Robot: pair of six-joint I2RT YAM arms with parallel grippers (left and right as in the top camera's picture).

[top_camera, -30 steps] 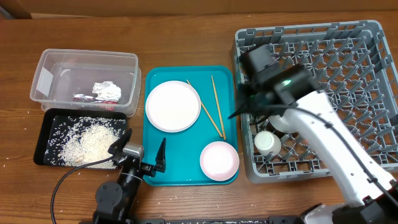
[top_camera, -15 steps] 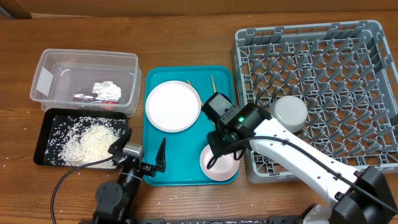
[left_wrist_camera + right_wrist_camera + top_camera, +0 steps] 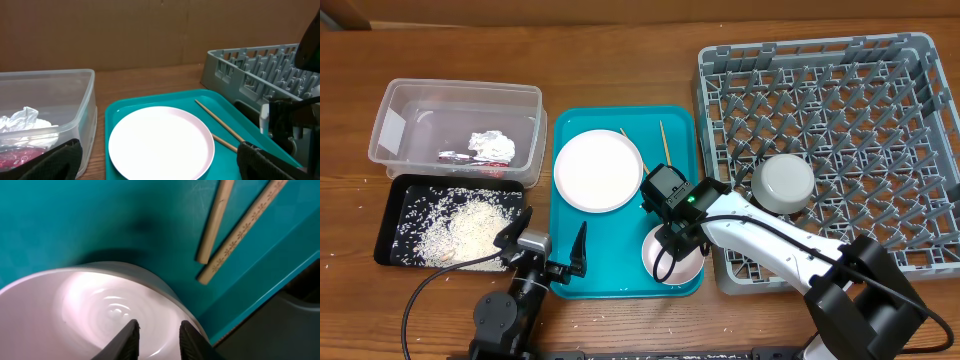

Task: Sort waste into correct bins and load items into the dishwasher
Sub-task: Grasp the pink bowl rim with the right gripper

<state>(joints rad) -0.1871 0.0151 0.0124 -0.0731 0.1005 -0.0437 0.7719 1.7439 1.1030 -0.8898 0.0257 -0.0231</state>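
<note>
Right end effector [image 3: 159, 332] narrow, over rim of white round bowl [image 3: 75, 310] in near-right corner of teal rectangular tray [image 3: 100, 220]; grip: cannot tell. Left end effector [image 3: 552, 252] wide, by surface's near edge.

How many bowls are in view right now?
2. One upright bowl on the teal tray beneath the right gripper; one upside-down bowl in the grey rack. The right arm could hide others.

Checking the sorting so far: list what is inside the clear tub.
The clear tub holds a crumpled wrapper scrap, silvery white with a red part, near its front wall. Nothing else shows in it. The white label on its left wall hides a small patch.
</note>
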